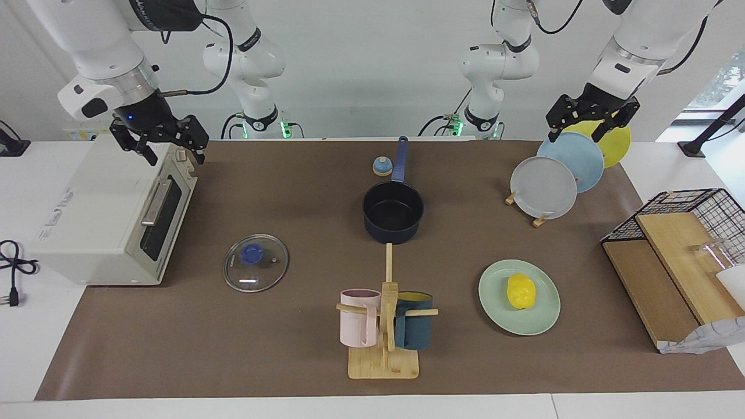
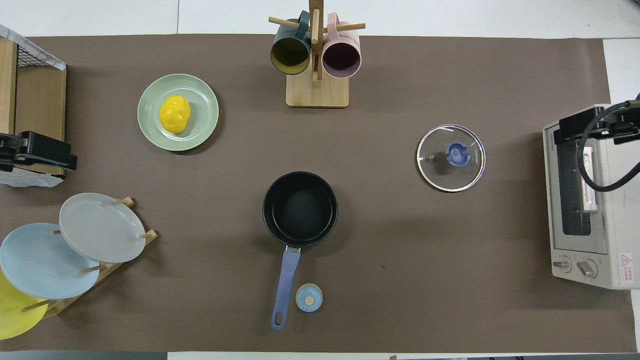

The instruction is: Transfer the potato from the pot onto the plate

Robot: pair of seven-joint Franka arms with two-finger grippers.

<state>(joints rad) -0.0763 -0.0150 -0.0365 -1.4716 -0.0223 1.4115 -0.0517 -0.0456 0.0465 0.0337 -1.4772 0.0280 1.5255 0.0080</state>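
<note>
The yellow potato lies on the mint-green plate, toward the left arm's end of the table; it also shows in the overhead view on the plate. The navy pot stands empty mid-table, its handle pointing toward the robots; the overhead view shows its black inside. My left gripper is open and empty, up over the plate rack, and shows in the overhead view. My right gripper is open and empty, up over the toaster oven, and shows in the overhead view.
A glass lid lies between pot and toaster oven. A mug tree holds a pink and a teal mug. A rack holds grey, light blue and yellow plates. A small blue timer sits beside the pot handle. A wire-and-wood basket stands at the left arm's end.
</note>
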